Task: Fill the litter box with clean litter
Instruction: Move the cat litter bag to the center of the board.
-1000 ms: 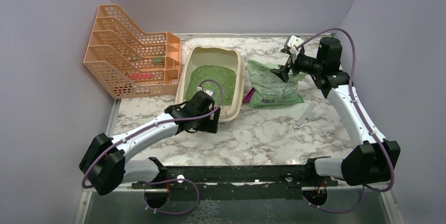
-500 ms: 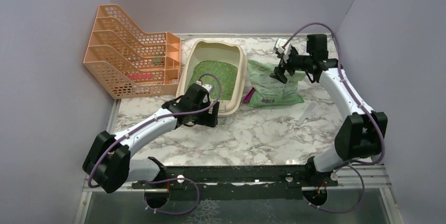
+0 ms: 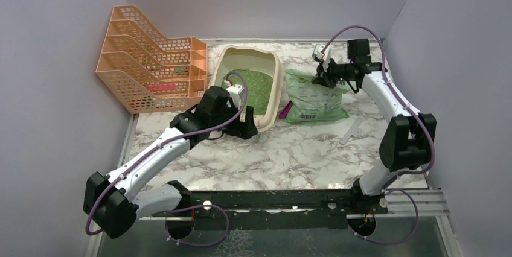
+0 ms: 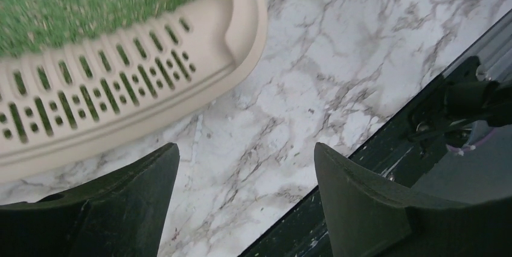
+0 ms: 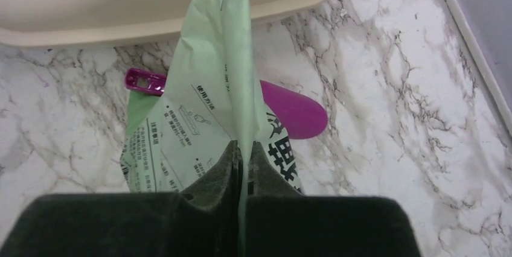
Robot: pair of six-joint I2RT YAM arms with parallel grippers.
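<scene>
Clamped tight on a pulled-up fold of the green litter bag point(image 5: 211, 88) with the right gripper point(image 5: 241, 148), rest of it slack on the marble across the magenta scoop point(image 5: 293, 112). Saw the litter box point(image 3: 275, 67) just left of that grip, long axis running away from the bases, part-filled with green granules point(image 3: 256, 85). Noted left gripper point(image 4: 244, 160) spread wide and empty over the box's slotted near lip; judged the tip-in a leftward move for the right arm.
</scene>
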